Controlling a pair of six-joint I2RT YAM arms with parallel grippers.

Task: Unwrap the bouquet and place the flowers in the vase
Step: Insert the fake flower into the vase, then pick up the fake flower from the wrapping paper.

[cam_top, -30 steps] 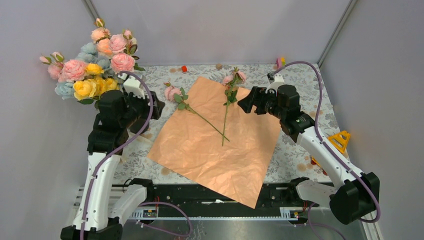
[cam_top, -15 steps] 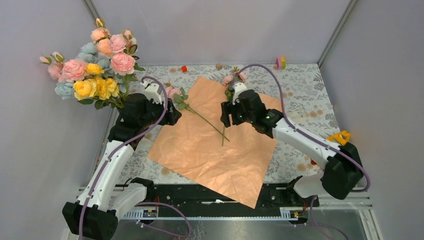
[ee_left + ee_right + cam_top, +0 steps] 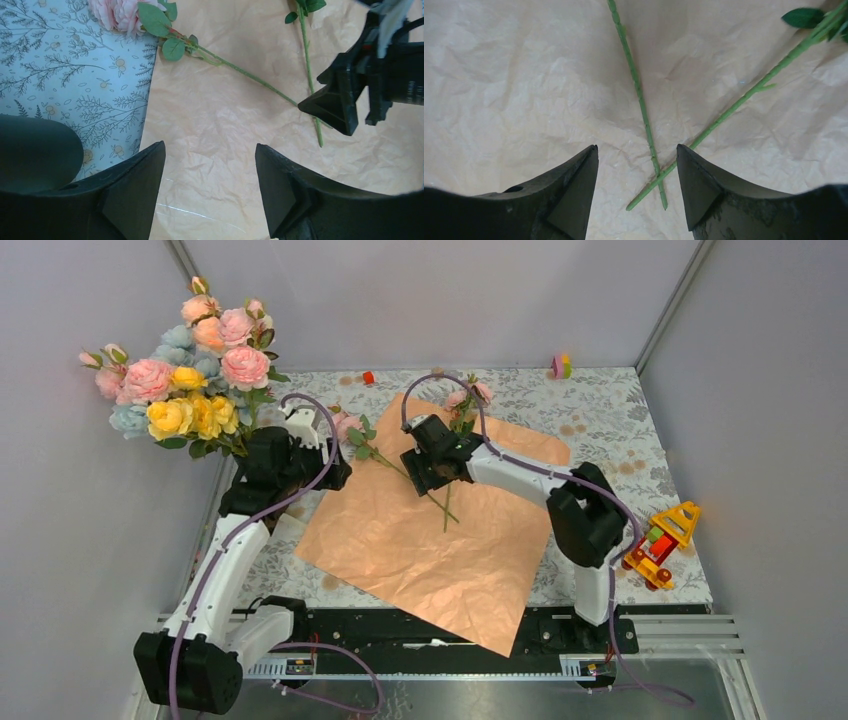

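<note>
While agape and empty, left claw (image 3: 210, 150), right claw (image 3: 637, 152); two flowers (image 3: 235, 69) on one paper (image 3: 430, 550).

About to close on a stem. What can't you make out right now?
Vase: top view, hidden where the left arm meets the arranged flowers; the dark rounded shape in the left wrist view is too blurred to name.
Middle of the loose stems: top view, under the right gripper.
Their flower heads: right wrist view, cut off by the top edge.
Coloured bits by the far wall: top view, too small.
</note>
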